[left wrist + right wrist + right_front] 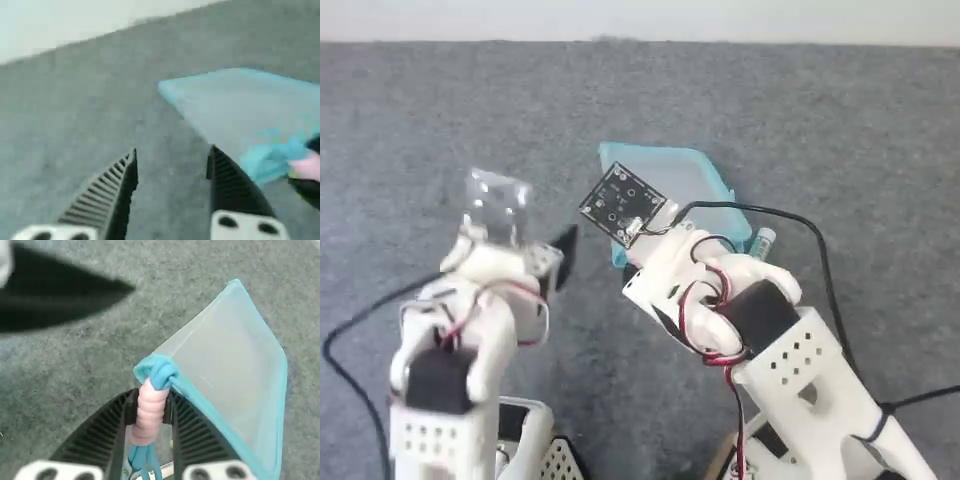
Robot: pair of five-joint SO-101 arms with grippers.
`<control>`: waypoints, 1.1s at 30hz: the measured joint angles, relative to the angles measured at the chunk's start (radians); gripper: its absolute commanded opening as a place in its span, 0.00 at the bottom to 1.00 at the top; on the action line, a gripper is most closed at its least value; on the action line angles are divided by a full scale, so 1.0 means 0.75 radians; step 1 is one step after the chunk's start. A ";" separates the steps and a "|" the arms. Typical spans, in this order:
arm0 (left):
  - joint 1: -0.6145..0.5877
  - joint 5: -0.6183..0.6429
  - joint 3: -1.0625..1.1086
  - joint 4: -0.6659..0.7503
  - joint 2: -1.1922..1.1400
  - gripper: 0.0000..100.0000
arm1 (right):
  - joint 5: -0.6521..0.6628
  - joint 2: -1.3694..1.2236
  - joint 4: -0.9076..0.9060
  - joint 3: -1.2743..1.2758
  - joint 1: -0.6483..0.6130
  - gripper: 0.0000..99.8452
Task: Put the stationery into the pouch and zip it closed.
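Translucent blue-edged pouch (235, 365) on grey table (75, 110), right pincer (150, 401) pinching pink pull (147, 415) at pouch corner, left pincer (173, 150) spread above table, near pouch

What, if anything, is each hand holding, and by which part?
The right hand grips the pouch by the pink pull at its corner; the left hand, open, holds nothing.

One pouch (705, 190) with one pink pull (147, 415). One small stick (763, 238) by the pouch. Two arms: left arm (450, 350), right arm (780, 340). Two grippers: left gripper (173, 149), right gripper (150, 395). One grey table (880, 120).
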State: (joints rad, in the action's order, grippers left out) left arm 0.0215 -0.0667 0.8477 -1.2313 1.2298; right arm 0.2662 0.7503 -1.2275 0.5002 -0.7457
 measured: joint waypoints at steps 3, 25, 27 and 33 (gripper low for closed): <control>0.121 0.000 0.098 -0.002 0.176 0.28 | -0.002 0.117 0.006 0.025 0.006 0.01; 0.227 -0.033 0.374 0.035 0.507 0.28 | -0.002 0.293 0.106 0.231 -0.012 0.01; 0.227 -0.033 0.397 0.047 0.509 0.28 | -0.002 0.293 0.106 0.231 -0.012 0.01; 0.227 -0.033 0.503 0.164 0.505 0.28 | -0.002 0.293 0.086 0.231 -0.043 0.01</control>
State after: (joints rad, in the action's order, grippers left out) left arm 0.1918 -0.0913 1.2252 -1.1086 1.6088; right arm 0.2647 0.9697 -1.1630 0.6736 -0.7779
